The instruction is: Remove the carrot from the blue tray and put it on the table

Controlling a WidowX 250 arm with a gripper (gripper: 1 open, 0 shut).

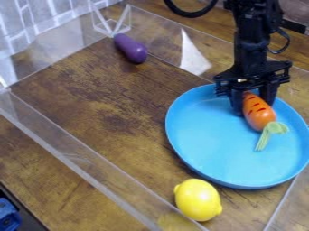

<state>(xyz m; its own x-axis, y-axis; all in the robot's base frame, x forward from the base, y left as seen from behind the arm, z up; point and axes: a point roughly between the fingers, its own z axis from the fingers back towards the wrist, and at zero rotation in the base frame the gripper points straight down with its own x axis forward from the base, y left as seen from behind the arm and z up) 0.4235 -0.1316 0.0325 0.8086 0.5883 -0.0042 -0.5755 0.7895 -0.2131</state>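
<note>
The toy carrot lay at the upper-right part of the blue plate, its leafy green top pointing toward the lower rim. The black fingers were closed at the carrot's upper end and looked to be pinching it there, though the arm hid the exact contact. The carrot's body seemed at or just above the plate's surface; which of the two could not be told.

It was probably light, firm plastic, hard to damage but smooth and rounded, so a hold only on its tip might have let it swivel or slip. A grip across the thick, grooved orange body would likely have been steadier; the leaves looked thin and poor to hold. The open desk to the left of the plate suited the set-down, once the carrot had been raised over the plate's rim.
</note>
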